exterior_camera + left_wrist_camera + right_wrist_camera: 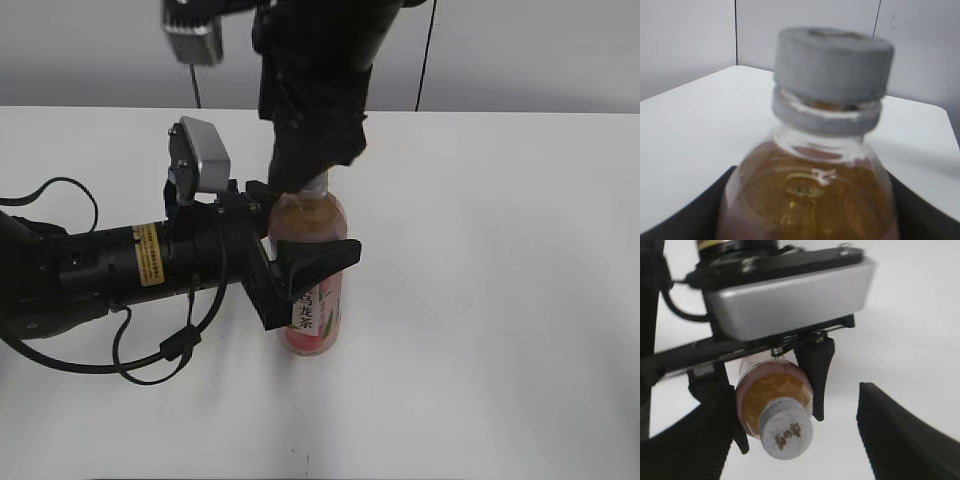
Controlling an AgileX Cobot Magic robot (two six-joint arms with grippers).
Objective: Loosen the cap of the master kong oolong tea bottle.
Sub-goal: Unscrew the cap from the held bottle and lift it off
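Two grippers share the work: the left gripper (300, 265) clamps the master kong oolong tea bottle (312, 275) mid-table, steadying it against twisting. The right gripper (795, 440) hangs over the cap (785, 429), jaws spread clear of it.

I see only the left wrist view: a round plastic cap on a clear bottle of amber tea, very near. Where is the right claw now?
Observer: The right claw comes from above; its open fingers stand either side of the white round plastic cap, not touching it.
Operator: Is the bottle held?
Observer: Yes, the left claw grips the slim clear plastic bottle with the pink label around its upper body.
Operator: Does it stand straight?
Observer: Yes, upright on the white table.
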